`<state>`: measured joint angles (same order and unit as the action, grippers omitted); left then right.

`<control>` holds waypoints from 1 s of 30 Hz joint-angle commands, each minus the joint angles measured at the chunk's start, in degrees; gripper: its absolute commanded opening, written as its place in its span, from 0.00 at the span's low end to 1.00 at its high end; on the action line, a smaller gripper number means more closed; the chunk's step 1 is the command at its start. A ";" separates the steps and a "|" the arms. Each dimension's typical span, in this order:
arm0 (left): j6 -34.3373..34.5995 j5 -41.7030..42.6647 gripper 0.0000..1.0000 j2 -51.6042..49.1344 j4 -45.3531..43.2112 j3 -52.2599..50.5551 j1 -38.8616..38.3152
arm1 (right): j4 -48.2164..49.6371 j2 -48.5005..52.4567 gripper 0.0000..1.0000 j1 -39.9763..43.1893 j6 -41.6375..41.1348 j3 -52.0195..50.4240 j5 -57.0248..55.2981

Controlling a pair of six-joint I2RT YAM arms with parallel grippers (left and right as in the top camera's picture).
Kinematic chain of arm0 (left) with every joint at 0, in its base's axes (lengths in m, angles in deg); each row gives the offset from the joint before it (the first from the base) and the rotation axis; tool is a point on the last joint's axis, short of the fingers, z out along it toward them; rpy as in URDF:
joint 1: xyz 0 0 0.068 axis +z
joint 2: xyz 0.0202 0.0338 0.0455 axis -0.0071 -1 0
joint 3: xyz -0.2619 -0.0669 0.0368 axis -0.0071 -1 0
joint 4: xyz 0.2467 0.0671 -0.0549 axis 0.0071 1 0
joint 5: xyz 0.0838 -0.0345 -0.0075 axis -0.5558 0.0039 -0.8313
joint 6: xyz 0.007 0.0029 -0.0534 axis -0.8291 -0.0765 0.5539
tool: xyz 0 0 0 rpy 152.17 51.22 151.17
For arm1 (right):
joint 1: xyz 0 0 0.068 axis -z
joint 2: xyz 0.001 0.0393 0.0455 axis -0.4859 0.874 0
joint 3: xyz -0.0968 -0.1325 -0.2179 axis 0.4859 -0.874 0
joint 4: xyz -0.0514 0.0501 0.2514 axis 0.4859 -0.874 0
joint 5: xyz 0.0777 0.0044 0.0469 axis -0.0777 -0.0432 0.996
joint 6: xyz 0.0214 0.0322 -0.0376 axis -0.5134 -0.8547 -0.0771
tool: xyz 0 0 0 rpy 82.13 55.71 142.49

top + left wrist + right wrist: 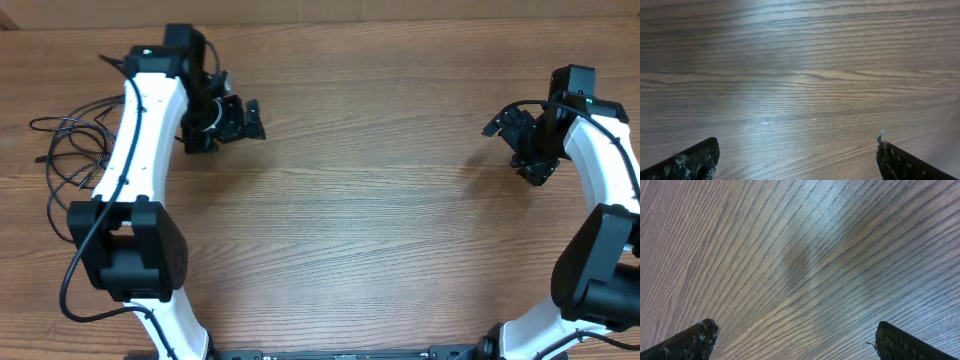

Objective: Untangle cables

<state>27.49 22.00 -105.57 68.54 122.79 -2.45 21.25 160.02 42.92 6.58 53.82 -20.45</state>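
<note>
At the table's left edge the cables [70,140] lie tangled beside the left arm, left gripper [797,152] and right gripper [795,335] both splayed, empty: best reach for one loose end

**Both arms posed, jaws spread wide**

The left arm [135,150] rises from its base at the lower left, its white link running up and away to a black wrist. The left gripper [243,120] points down, toward the table. The right arm [605,160] mirrors this pose from the lower right, and the right gripper [512,150] points down. In each wrist view, the black fingers [695,161] stand at the two lower corners, far apart, with nothing held between them. The two grippers are well apart.
</note>
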 commanded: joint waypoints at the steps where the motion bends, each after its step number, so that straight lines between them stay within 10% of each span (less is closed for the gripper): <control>1: 0.39 -1.18 1.00 -0.42 -1.25 -0.61 -2.34 | 0.31 0.11 1.00 0.11 -0.37 1.46 -0.79; 30: 0.39 -1.20 1.00 -0.42 -2.58 -0.61 -4.04 | 0.31 0.13 1.00 0.11 -0.39 1.46 -0.79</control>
<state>27.56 21.57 -105.57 66.09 122.70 -6.42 21.27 160.02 42.92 6.56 53.82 -20.45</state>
